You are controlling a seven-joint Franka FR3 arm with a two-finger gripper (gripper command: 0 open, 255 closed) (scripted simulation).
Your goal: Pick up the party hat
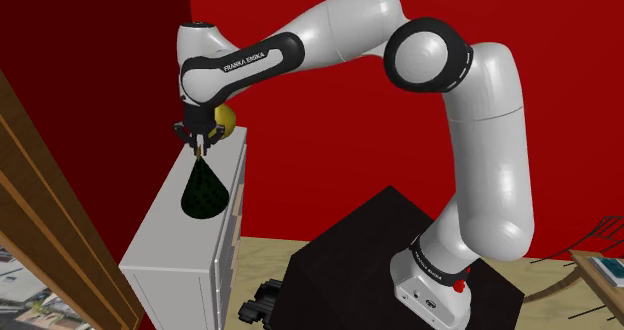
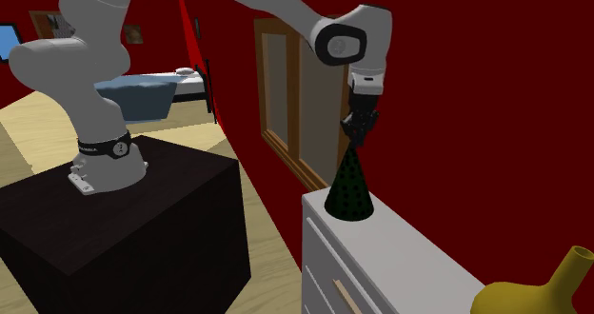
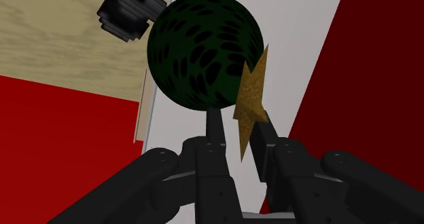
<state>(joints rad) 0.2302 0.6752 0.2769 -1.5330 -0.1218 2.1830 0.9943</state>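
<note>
White dresser (image 2: 419, 253), one party hat (image 2: 348, 190), one vase (image 2: 519, 301)

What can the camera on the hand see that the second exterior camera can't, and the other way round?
The wrist view looks straight down the party hat, so you see the gold star at its tip between the black fingers, plus a black object on the floor. The second exterior view gives the hat's cone shape from the side, the yellow vase, the bed and the black stand. Both show the dark spotted hat, the gripper and the white dresser.
</note>
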